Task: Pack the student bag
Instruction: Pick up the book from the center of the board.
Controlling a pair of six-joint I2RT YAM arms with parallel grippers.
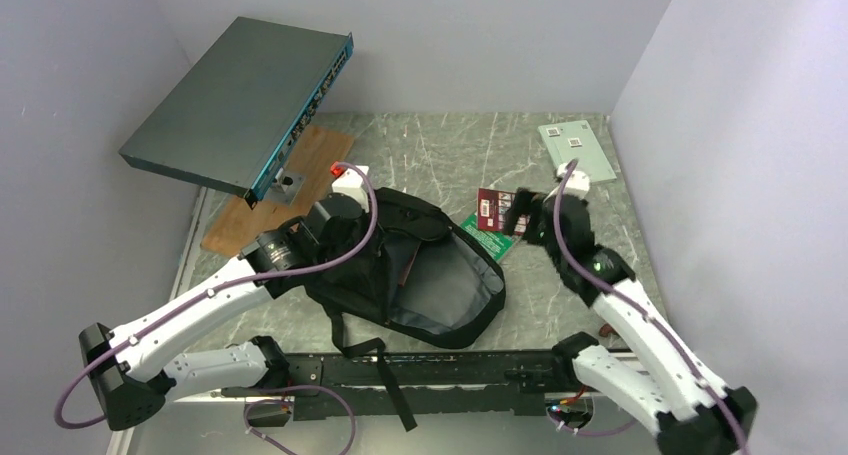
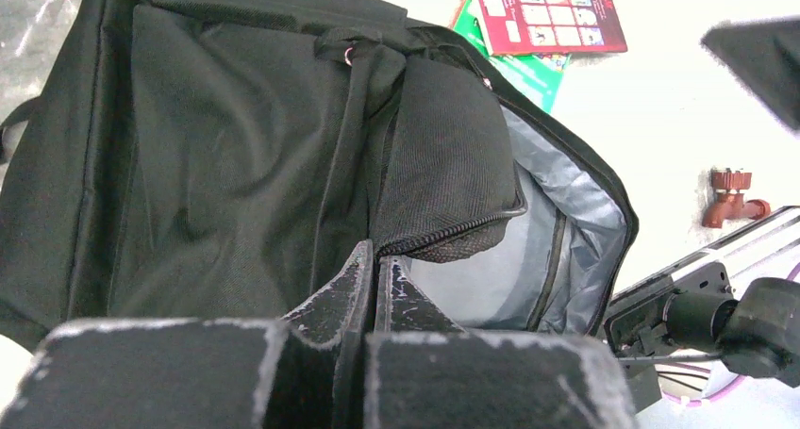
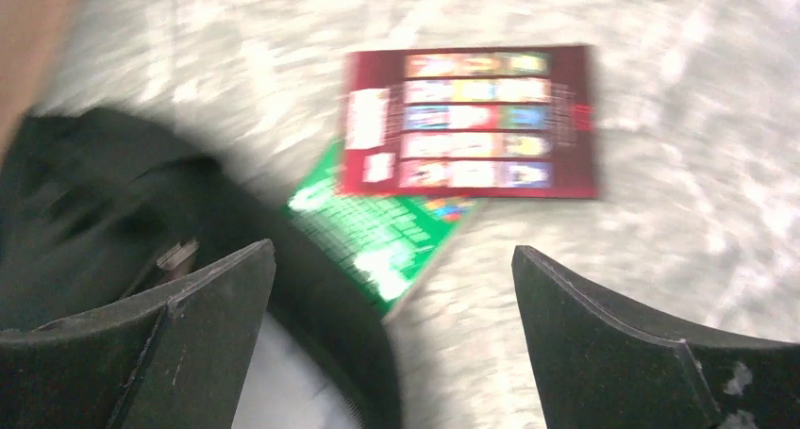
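Note:
The student bag (image 1: 420, 275) is a black backpack lying flat mid-table, its straps trailing toward the near edge. In the left wrist view the bag (image 2: 217, 146) gapes open and shows its grey lining (image 2: 566, 222). My left gripper (image 2: 375, 255) is shut, pinching the zipper edge of the opening; from above it (image 1: 332, 215) sits at the bag's far left. My right gripper (image 3: 393, 250) is open and empty, hovering beside the bag's rim (image 3: 85, 193). A maroon book (image 3: 472, 118) lies partly over a green book (image 3: 377, 231) just beyond it. From above, the right gripper (image 1: 520, 215) is beside these books (image 1: 490, 207).
A grey flat metal box (image 1: 240, 105) rests tilted over a wooden board (image 1: 275, 195) at the back left. A pale green card (image 1: 577, 150) lies at the back right. A small red tap-shaped object (image 2: 731, 195) shows beyond the bag. Walls close in the left, back and right sides.

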